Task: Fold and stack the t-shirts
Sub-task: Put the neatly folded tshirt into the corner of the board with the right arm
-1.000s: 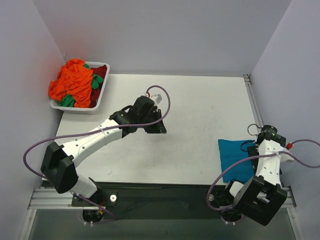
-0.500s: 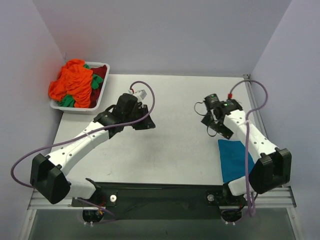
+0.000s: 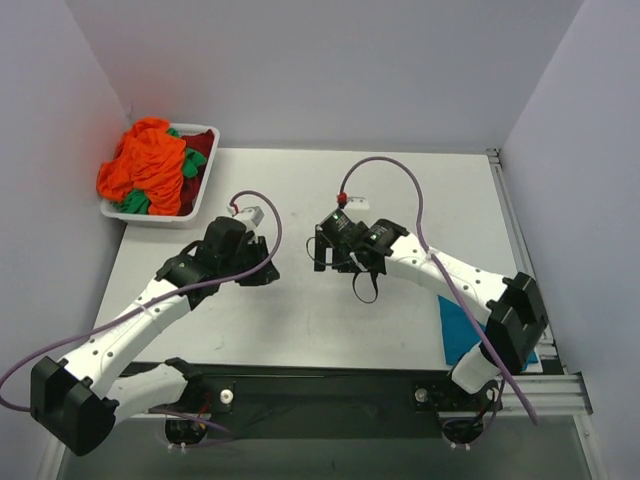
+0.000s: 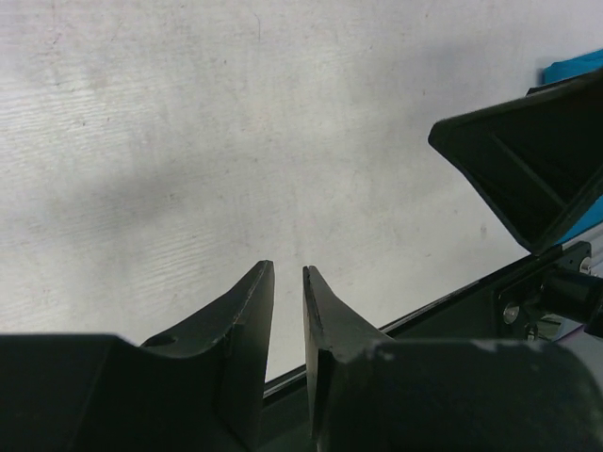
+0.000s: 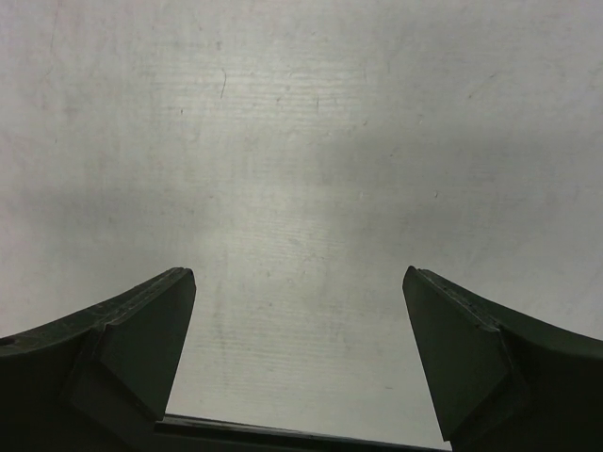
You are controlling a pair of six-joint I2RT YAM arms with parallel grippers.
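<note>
Left arm: is reaching from its base at the near-left corner diagonally toward the middle of the table (image 3: 420, 200), with the forearm sloping up to the right and the wrist angled down.
Left gripper (image 3: 260, 271): is pointing right and down over bare tabletop, near the other gripper but apart from it.
Left pincer: is standing only narrowly parted, with a thin slit between the two black fingertips and nothing in it.
Right arm: is stretching from its base at the near-right corner leftward to the table's centre, its white forearm crossing above the teal cloth.
Right gripper (image 3: 322, 252): is pointing mostly down at the bare table.
Right pincer: is standing spread wide and empty, with only bare table showing between the fingers.
Teal-blue t-shirt (image 3: 460, 335): is lying folded flat at the near-right edge of the table, partly hidden under the right arm.
Orange t-shirt (image 3: 145, 165): is lying crumpled on top of the heap in the white tray (image 3: 155, 217) at the far-left corner, bulging over its rim.
Green t-shirt (image 3: 192, 162) and dark red t-shirt (image 3: 200, 143): are lying bunched in the same tray, beside and under the orange one.
Purple cables (image 3: 390, 165): are looping from each wrist back toward the bases.
</note>
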